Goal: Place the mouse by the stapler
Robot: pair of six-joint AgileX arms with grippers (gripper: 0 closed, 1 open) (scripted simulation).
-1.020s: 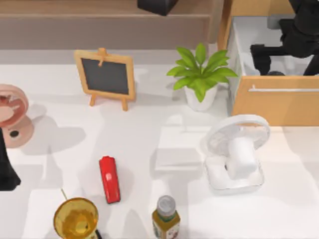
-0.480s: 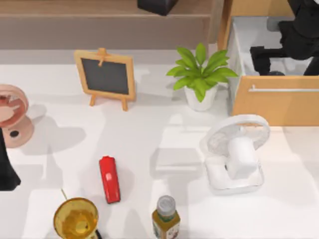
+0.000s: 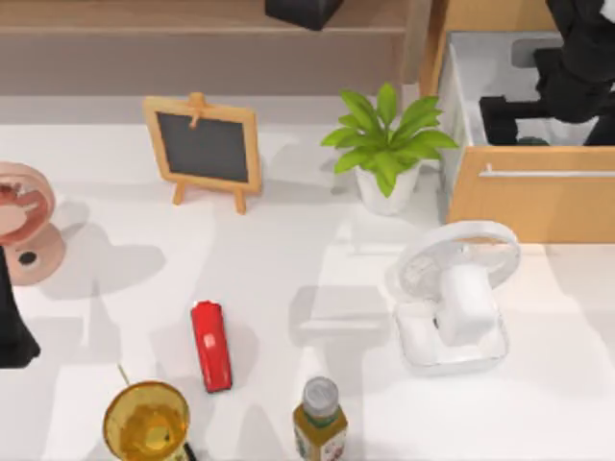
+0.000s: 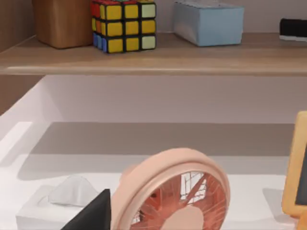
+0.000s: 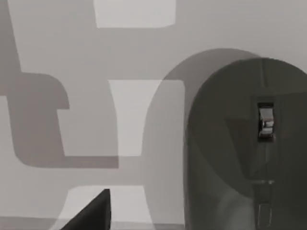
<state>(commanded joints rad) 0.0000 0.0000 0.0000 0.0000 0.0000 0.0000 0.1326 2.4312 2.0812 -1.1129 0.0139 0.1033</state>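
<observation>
The right claw (image 3: 514,120) hangs over the open wooden drawer (image 3: 528,197) behind the white fan (image 3: 459,293), because the mouse (image 5: 247,143) lies on the drawer's floor directly below it; I cannot tell how far it is parted. The stapler (image 3: 210,346), the goal, lies far left of the fan on the tabletop (image 3: 288,250), and the left arm idles at that far edge.

Chalkboard easel (image 3: 203,148), potted plant (image 3: 387,146), white fan (image 3: 457,291), bottle (image 3: 319,417).

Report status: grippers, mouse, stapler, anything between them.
Right gripper over the open drawer, mouse directly below its camera. Left arm parked at table's left edge. Stapler front-left; white fan and plant lie between.
</observation>
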